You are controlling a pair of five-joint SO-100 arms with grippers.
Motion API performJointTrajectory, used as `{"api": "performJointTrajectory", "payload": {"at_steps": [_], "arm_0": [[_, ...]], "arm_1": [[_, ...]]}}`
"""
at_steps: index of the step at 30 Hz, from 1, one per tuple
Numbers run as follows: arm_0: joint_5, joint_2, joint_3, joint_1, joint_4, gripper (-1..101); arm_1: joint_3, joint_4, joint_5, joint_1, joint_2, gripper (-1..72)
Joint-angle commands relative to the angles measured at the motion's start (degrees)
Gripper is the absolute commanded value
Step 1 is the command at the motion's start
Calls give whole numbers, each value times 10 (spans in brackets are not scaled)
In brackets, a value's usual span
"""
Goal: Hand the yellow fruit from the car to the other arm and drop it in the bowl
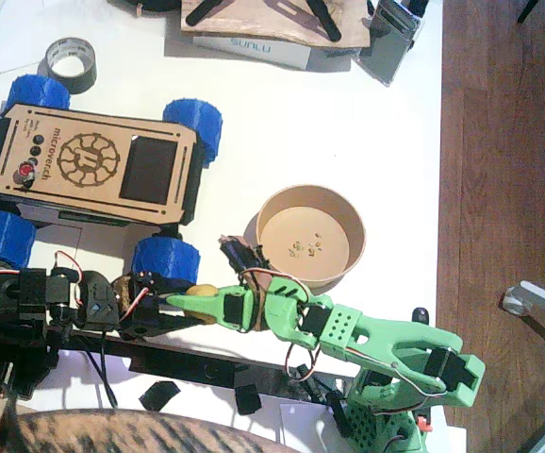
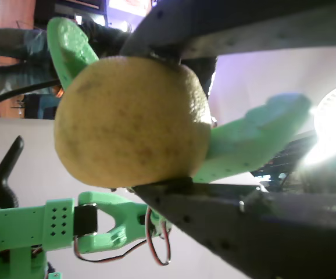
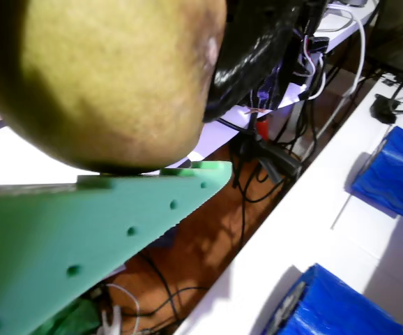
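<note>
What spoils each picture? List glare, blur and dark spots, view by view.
Fixed view: soft and dim, the yellow fruit barely visible between the two grippers. In a wrist view, white glare burns out the right edge while the fruit stays sharp. In a wrist view, the fruit is close, blurred and shadowed underneath.

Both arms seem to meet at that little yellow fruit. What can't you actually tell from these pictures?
- Fixed view: the yellow fruit is mostly hidden between the left gripper and right gripper.
- A wrist view: the fruit is cut off by the edges; whether the green jaws clamp it is unclear.
- Fixed view: the specks in the bowl are too small to identify.
</note>
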Motion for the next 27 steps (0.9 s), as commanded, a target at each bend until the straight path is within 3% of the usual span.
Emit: {"api": "performJointTrajectory", "payload": {"at_steps": [1,2,6,27], "arm_0": [[-8,2,-9,-4,-26,0],[-8,2,-9,-4,-28,0],[-7,2,-9,-4,-33,0],[-7,0,-9,-4,-33,0]], "arm_1": [[-36,18,-29,-25,7,60],[-38,24,-22,-25,11,1],[-42,35,-4,-27,16,0],[-42,41,-19,-11,25,0]]}}
